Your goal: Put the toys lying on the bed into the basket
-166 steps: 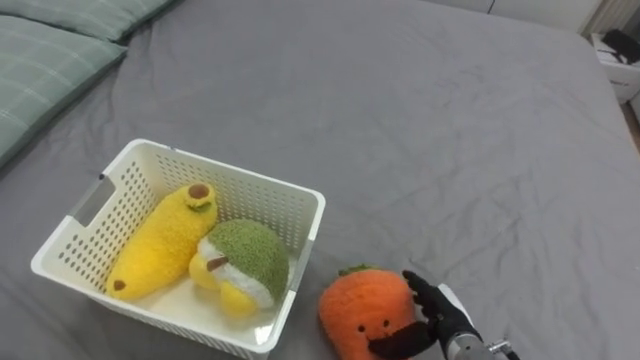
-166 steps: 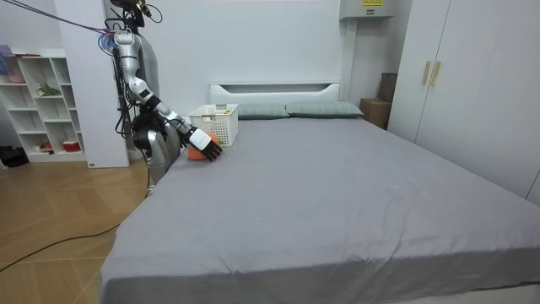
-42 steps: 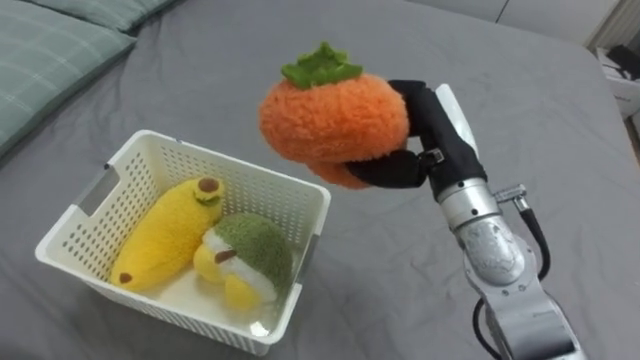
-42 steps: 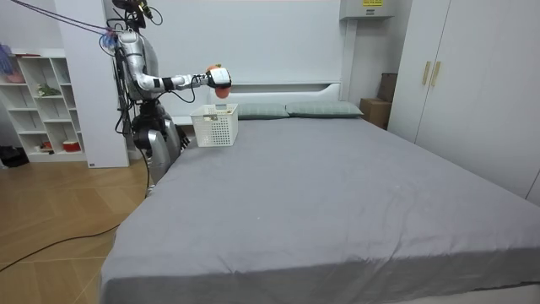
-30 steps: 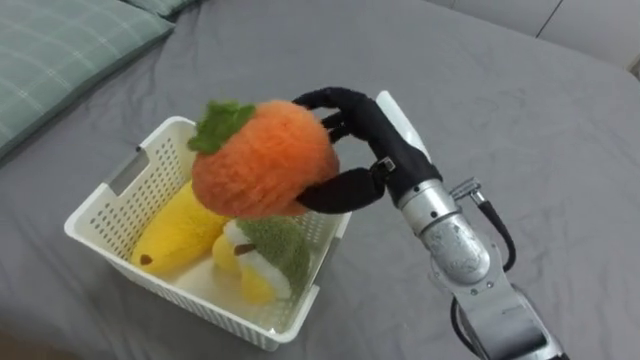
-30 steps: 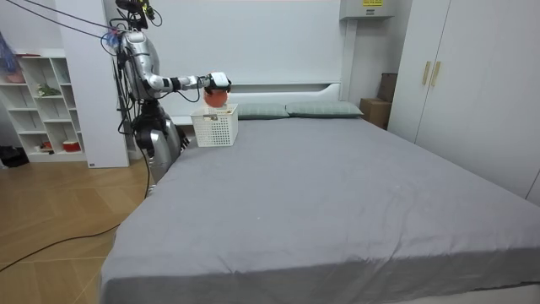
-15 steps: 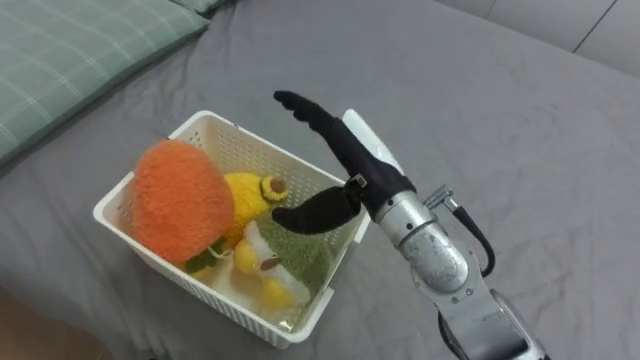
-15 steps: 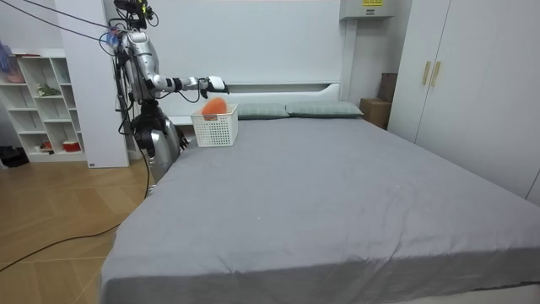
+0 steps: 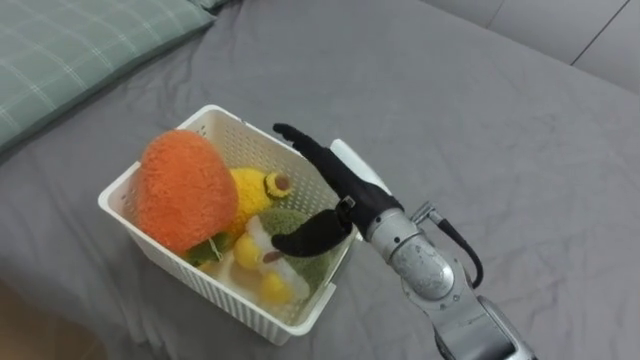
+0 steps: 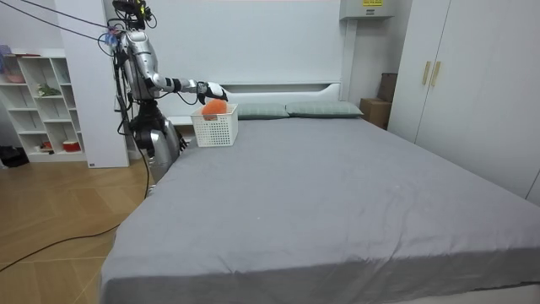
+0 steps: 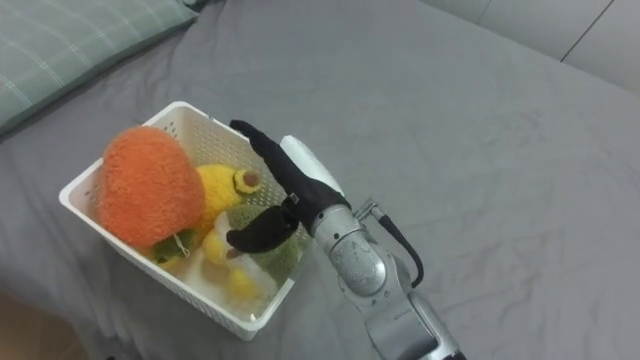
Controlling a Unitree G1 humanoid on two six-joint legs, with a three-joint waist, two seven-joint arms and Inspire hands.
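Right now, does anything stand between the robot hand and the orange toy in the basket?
Only the yellow toy's head, in the basket, lies between the open right robot hand and the orange toy at the basket's left side.

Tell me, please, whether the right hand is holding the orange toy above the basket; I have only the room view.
Observer: No. The right hand is open with straight fingers, holding nothing, above the right end of the white basket.
Operator: Where does the orange toy lie, then?
Observer: The orange plush sits in the basket's left end, on top of the other toys, its top above the rim.
Operator: Which other toys are in there?
Observer: A yellow plush lies beside the orange one, and a green-capped plush lies under the hand's thumb.
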